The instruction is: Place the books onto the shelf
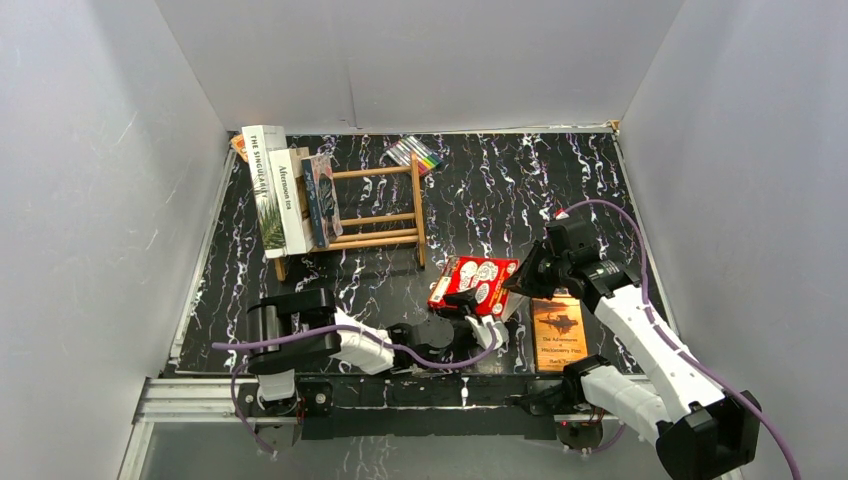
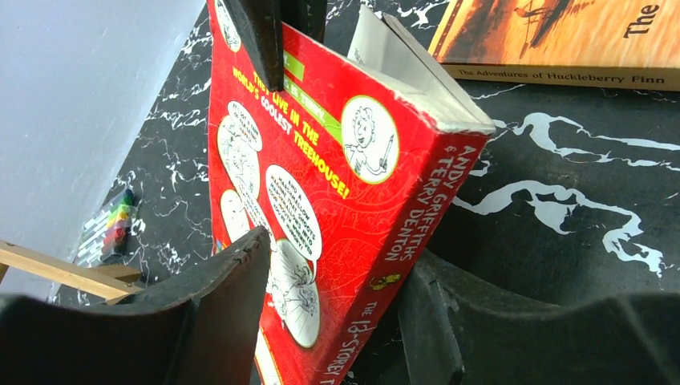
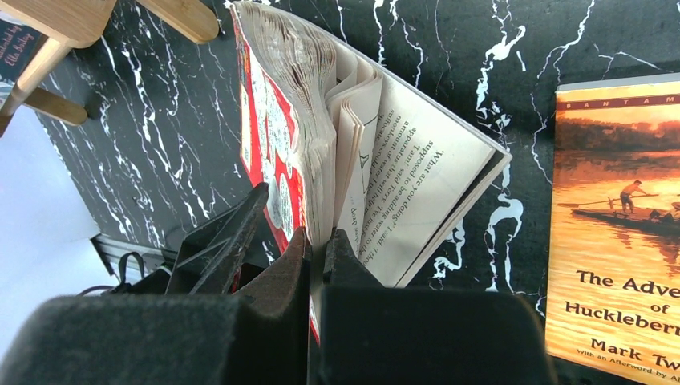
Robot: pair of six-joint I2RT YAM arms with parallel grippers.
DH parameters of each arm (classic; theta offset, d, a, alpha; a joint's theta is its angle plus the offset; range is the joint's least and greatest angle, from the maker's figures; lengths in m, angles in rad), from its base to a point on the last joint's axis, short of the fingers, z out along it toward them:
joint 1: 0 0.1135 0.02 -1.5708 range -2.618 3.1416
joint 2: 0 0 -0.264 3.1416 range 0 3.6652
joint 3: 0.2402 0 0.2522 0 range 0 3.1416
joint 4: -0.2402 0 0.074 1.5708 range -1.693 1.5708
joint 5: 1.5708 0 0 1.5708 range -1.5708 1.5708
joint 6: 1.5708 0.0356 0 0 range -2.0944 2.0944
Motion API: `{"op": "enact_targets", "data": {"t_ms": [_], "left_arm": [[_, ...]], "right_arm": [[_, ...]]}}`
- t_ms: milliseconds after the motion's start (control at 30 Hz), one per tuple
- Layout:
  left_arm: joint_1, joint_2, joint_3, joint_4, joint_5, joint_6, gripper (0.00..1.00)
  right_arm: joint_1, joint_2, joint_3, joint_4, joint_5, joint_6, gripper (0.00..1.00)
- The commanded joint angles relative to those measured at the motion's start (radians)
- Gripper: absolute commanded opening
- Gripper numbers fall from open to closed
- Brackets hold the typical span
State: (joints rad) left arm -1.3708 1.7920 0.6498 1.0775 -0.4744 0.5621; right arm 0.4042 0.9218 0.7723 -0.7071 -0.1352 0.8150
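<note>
**Top view.** The shelf stands at the far left of the black marbled desk. Three books stand upright at its left end, side by side: the palm-leaf book, the plain white book and the dark blue book. A marker pack lies just behind the shelf's right post. The red book is in the near middle of the desk, close to the shelf's right post. The left claw is at its near side and the right claw at its right edge. The orange book lies flat just right of the red book, partly under the right arm.

**Left wrist view.** The red book stands tilted on its lower edge, cover and spine facing the camera. The left claw's two fingers stand apart, one in front of the cover and one beside the spine. Whether they press on the book cannot be told. A dark finger of the right claw holds the book's upper edge. The orange book lies beyond.

**Right wrist view.** The right claw is pinched on the red book's cover and a sheaf of pages. The remaining pages fan open, with printed text visible. The orange book lies flat to the right, and the shelf's wooden posts show at the upper left.
</note>
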Motion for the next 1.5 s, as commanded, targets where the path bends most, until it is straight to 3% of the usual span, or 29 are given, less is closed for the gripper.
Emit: {"op": "enact_targets", "data": {"t_ms": [0,200,333,533,767,1067,1267,1467], "left_arm": [[-0.007,0.014,-0.008,0.095,-0.049,0.050,0.52],[-0.008,0.002,-0.027,0.098,-0.061,0.056,0.33],[-0.008,-0.044,-0.040,0.094,-0.074,0.034,0.00],[-0.006,-0.160,-0.071,0.035,-0.104,-0.057,0.00],[0.026,-0.315,-0.048,-0.232,-0.082,-0.322,0.00],[0.226,-0.513,0.073,-0.750,0.159,-0.763,0.00],[0.345,-0.604,0.183,-0.934,0.253,-0.856,0.00],[0.366,-0.700,0.401,-1.150,0.270,-0.844,0.00]], "right_arm": [[-0.002,0.003,0.010,0.021,-0.062,0.027,0.00],[-0.003,0.017,0.025,0.017,-0.053,0.028,0.01],[-0.008,0.049,0.053,-0.007,-0.033,-0.009,0.36],[-0.014,0.067,0.133,-0.052,0.105,-0.074,0.58],[-0.017,0.020,0.203,-0.032,0.264,-0.123,0.76],[-0.018,-0.131,0.158,0.170,0.220,-0.198,0.85],[-0.018,-0.192,0.107,0.281,0.085,-0.249,0.86],[-0.016,-0.197,0.091,0.284,0.069,-0.251,0.86]]}}
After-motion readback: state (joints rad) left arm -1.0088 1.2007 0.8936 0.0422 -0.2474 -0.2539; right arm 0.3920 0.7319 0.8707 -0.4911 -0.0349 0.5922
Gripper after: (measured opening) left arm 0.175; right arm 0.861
